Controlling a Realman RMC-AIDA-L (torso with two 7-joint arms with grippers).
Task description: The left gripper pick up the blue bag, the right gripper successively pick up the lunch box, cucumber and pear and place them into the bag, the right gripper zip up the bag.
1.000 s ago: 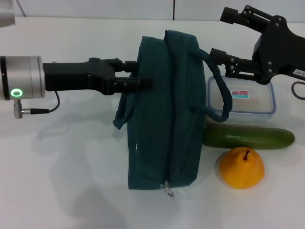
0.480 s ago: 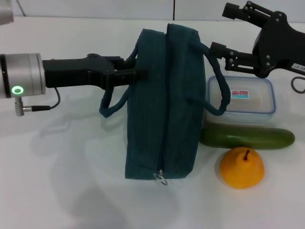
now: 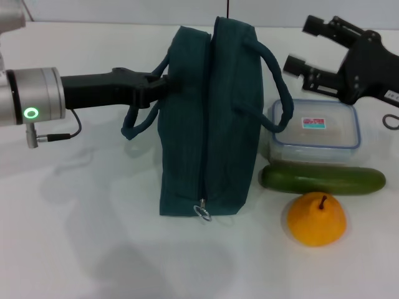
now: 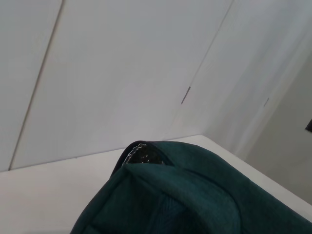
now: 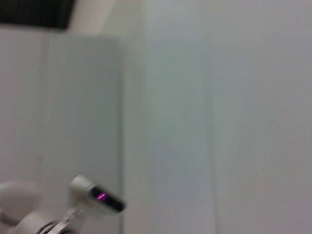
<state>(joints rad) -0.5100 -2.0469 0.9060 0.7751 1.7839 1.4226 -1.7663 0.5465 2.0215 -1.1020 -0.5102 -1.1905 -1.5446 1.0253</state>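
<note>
Surface: plain white table [image 3: 93, 249]; pale panelled wall [image 4: 122, 73] behind it in the left wrist view.

Landmark: blue bag [image 3: 209, 124], standing upright on the table, zip open, silver pull [image 3: 202, 212] at its near bottom end.

Left gripper [image 3: 163, 84] reaches in level from the bag's left side, its tips still closing on that side near the top edge.

Right gripper [image 3: 312, 47] hovers beyond the bag's right side, above the lunch box [image 3: 318, 131]; fingers spread wide, holding nothing.

Lunch box sits just right of the bag. Cucumber [image 3: 321, 179] lies in front of the box, one end near the bag. Pear [image 3: 316, 218] sits just in front of the cucumber.

Versus 1.0 s ago: bag is more upright and shifted left, clear of the cucumber; right gripper has drawn back right.
</note>
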